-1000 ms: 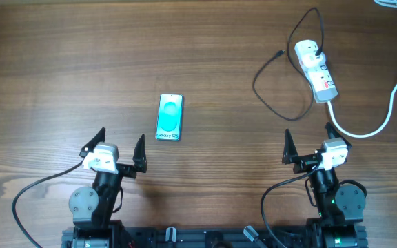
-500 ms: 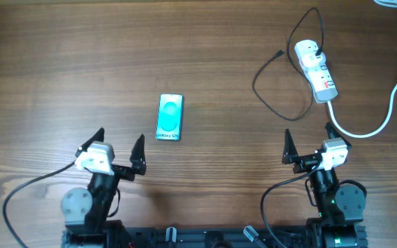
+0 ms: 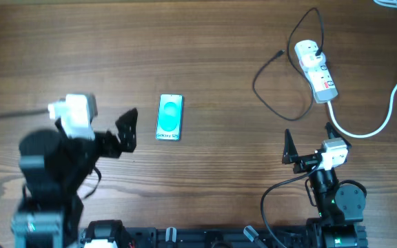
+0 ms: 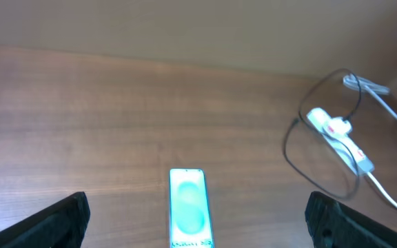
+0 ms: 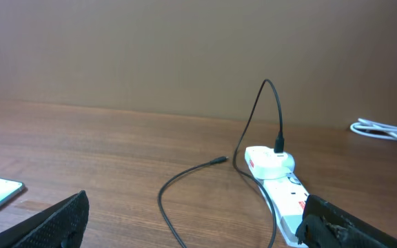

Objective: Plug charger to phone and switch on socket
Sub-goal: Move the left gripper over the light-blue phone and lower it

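I look down from the top camera. My left arm is lifted up off the table (image 3: 205,41) and looks blurry. The left gripper (image 3: 95,134) points between 12 and 1 o'clock, and its two black fingers are spread wide with nothing between them. One finger (image 3: 125,128) is near the phone (image 3: 170,117) but does not touch it.

My right arm sits low at 5 o'clock on the table. The right gripper (image 3: 307,131) points toward 12 o'clock. Its fingers are spread wide too, and it holds nothing.

The phone lies flat near the middle of the table. Its screen glows bright blue. On its white bottom edge I can read "Galaxy"; the letters after that are too small for me.

The white power strip (image 3: 317,71) lies at 1 o'clock on the table and has red marks on it. The white adapter (image 3: 306,49) is stuck into its far end. The thin black cable (image 3: 266,98) loops out from the adapter. Its small plug tip (image 3: 279,54) lies on the wood at 9 o'clock from the adapter, well apart from the phone. A thick white cord (image 3: 391,103) runs from the strip toward 3 o'clock.
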Robot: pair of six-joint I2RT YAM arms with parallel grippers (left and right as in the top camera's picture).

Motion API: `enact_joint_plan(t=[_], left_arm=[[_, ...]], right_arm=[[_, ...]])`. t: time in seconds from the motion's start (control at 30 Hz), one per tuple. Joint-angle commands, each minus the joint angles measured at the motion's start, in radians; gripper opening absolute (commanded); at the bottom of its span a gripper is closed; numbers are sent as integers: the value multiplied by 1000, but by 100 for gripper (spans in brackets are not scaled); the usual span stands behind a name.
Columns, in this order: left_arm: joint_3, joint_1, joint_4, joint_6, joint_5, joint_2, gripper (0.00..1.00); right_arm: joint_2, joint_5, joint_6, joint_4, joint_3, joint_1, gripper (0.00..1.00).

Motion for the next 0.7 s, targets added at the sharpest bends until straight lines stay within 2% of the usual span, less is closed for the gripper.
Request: enact_joint_plan(t=[0.0,0.17,0.37,0.5,0.67], left_arm=[[200,-48,-108,-9,11,206,100],[362,-148,-248,-9,-77,480,100],[362,-201,-246,-6,-97,698,100],[362,-201,-241,-5,-12,792,100],[362,-212,-218,-5,-43,929,100]], right_arm=[[-8,6,-17,6,-1,6,100],[-8,6,-18,6,-1,6,100],[-8,6,-18,6,-1,6,100],[-8,6,-17,6,-1,6,100],[-8,6,-18,6,-1,6,100]])
